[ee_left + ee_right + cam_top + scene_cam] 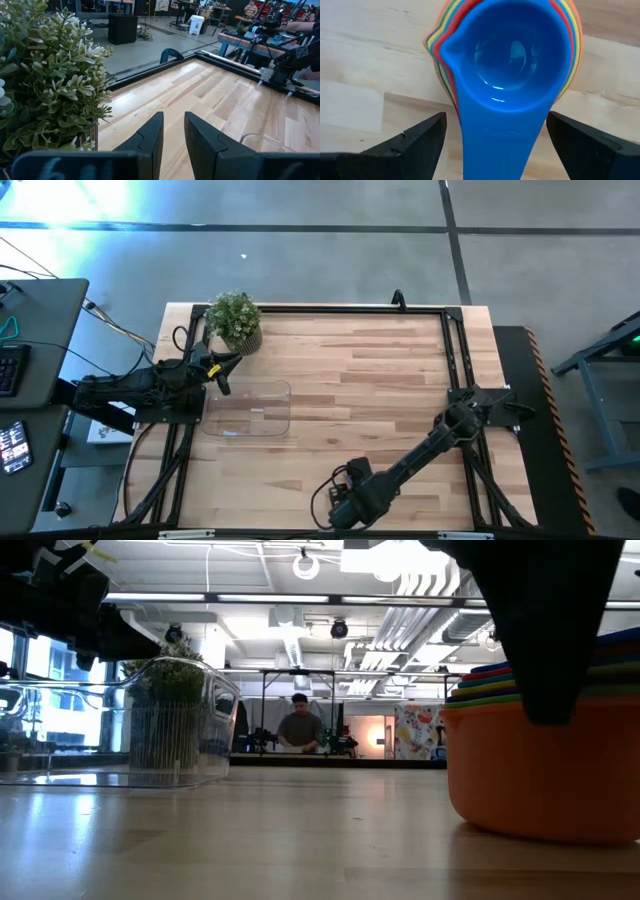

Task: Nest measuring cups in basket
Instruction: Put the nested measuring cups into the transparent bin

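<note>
Overhead and table-level views share the basket (249,409)

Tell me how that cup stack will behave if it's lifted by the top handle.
The stack looks like rigid plastic, probably light. Its cups sit loosely nested, so lifting only the blue handle may leave the lower ones behind. The glossy surface could slip between the right hand's open fingers.

cups (512,50): glossy smooth plastic | basket (250,410): clear plastic | table (380,380): matt wood
</note>
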